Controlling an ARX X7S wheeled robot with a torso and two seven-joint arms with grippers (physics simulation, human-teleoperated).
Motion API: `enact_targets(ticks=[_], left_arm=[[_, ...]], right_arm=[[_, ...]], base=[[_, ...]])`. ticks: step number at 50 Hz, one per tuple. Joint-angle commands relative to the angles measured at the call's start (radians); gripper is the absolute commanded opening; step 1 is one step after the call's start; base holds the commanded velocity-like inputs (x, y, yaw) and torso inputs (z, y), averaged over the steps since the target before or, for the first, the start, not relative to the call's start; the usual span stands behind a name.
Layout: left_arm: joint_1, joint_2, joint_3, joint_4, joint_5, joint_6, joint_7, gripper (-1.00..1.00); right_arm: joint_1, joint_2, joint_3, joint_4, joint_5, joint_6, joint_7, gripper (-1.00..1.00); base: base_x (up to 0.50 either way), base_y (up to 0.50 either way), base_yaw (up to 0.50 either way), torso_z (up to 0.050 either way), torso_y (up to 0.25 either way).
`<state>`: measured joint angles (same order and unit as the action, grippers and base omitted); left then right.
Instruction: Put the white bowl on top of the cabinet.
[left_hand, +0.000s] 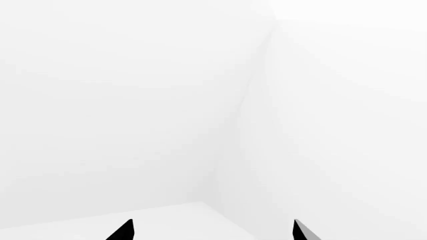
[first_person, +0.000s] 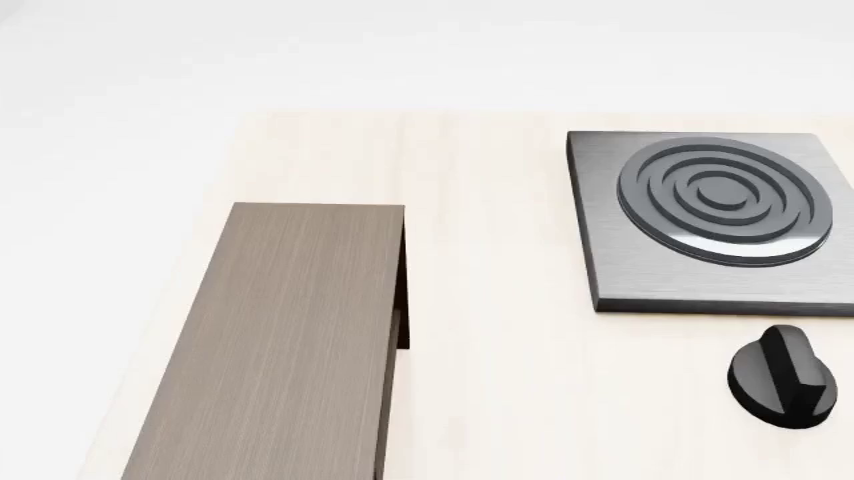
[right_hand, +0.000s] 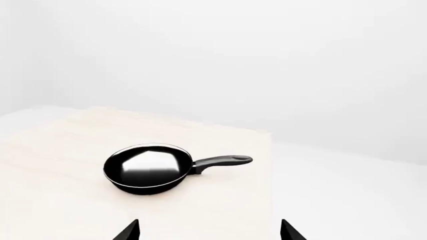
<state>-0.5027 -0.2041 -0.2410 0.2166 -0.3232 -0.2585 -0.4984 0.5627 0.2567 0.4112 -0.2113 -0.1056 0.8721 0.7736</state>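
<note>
No writing, brand or label can be seen on anything.

In the head view, the cabinet (first_person: 287, 350) is seen on the pale wooden table (first_person: 507, 400), at the left. Its flat grey-brown top is bare, and its near end is cut off by the edge of the picture. A square grey stove plate (first_person: 714, 220) with rings is seen at the right, well apart from the cabinet, and its right side is cut off. A black knob (first_person: 785, 375) is seen just in front of it. The white bowl is not seen in any view.

In the left wrist view, only two dark tips of the left gripper (left_hand: 212, 231) are shown, spread apart, with only white surfaces in front.

In the right wrist view, the two tips of the right gripper (right_hand: 208, 231) are also spread apart, with nothing between them. A black frying pan (right_hand: 148, 169) is seen on the table ahead.
</note>
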Motion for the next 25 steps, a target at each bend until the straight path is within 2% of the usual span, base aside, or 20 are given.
enact_targets(ticks=[1, 25], left_arm=[[0.001, -0.003, 0.007, 0.004, -0.003, -0.004, -0.009, 1.00], [0.000, -0.012, 0.013, -0.014, -0.009, 0.013, -0.012, 1.00]], right_arm=[[0.039, -0.002, 0.032, 0.033, 0.019, 0.121, -0.007, 1.00], [0.056, 0.000, 0.041, 0.052, 0.046, 0.177, -0.028, 1.00]], base=[[0.00, 0.00, 0.00, 0.000, 0.000], [0.00, 0.00, 0.00, 0.000, 0.000]])
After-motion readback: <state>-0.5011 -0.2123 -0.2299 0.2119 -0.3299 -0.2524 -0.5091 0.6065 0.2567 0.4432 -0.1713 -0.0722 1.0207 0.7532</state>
